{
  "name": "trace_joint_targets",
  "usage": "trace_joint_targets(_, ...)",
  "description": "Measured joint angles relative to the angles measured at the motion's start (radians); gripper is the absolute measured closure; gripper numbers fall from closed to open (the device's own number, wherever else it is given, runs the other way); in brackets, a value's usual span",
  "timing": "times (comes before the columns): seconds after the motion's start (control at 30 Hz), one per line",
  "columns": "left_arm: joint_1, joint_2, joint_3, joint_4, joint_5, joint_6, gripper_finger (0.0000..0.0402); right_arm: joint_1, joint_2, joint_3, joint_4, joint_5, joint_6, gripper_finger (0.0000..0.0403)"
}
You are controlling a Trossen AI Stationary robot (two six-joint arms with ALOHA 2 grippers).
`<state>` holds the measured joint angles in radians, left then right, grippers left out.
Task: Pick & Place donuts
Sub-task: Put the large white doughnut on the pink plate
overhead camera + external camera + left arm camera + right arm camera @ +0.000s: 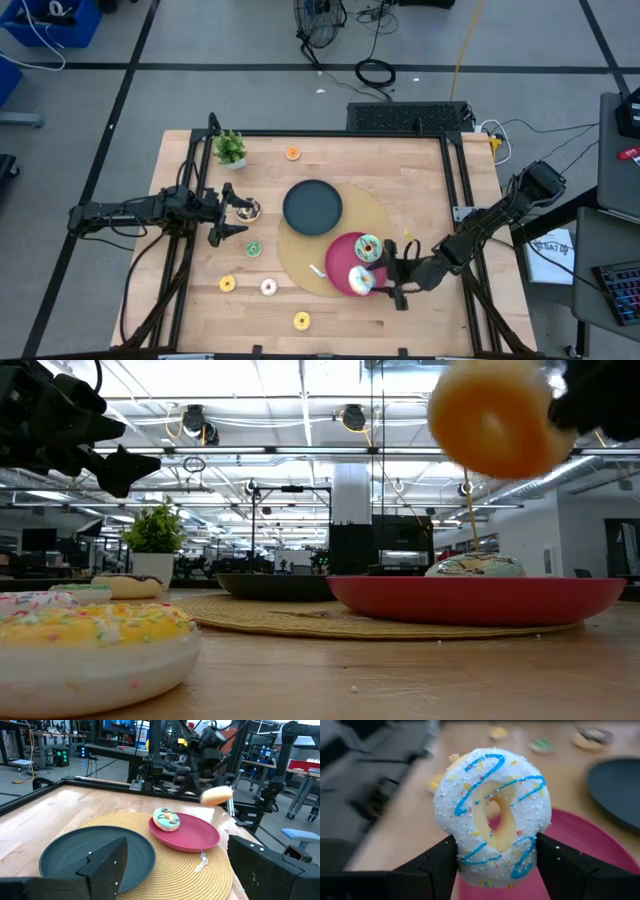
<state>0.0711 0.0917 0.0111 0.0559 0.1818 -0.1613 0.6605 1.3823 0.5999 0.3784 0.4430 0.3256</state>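
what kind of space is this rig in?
Likely an open-plan robotics lab or workshop: ceiling strip lights over rows of workbenches, other metal rigs past the wooden table, cables on the floor.

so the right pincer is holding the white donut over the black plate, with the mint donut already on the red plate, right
Not quite: the right pincer holds the white donut over the red plate, not the black plate. The high view shows this. The mint donut is indeed on the red plate.
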Motion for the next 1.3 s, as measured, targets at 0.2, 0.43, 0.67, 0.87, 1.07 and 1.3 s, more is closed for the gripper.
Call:
trace_joint_targets(0.2,0.0,0.0,0.0,0.0,0.0,0.0,0.0066,0.0,0.0,0.02,0.085,-0.027,-0.049,0.017)
trace_joint_targets(0.43,0.0,0.0,0.0,0.0,0.0,0.0,0.0066,0.0,0.0,0.134,0.062,-0.033,-0.158,0.017)
trace_joint_targets(0.67,0.0,0.0,0.0,0.0,0.0,0.0,0.0066,0.0,0.0,0.326,-0.205,-0.026,-0.191,0.017)
trace_joint_targets(0.87,0.0,0.0,0.0,0.0,0.0,0.0,0.0066,-0.015,-0.001,0.425,-0.454,0.033,-0.097,0.017)
trace_joint_targets(1.07,0.0,0.0,0.0,0.0,0.0,0.0,0.0066,-0.033,0.012,0.425,-0.655,0.056,0.029,0.017)
trace_joint_targets(1.3,0.0,0.0,0.0,0.0,0.0,0.0,0.0066,-0.034,0.09,0.424,-0.724,0.049,0.083,0.017)
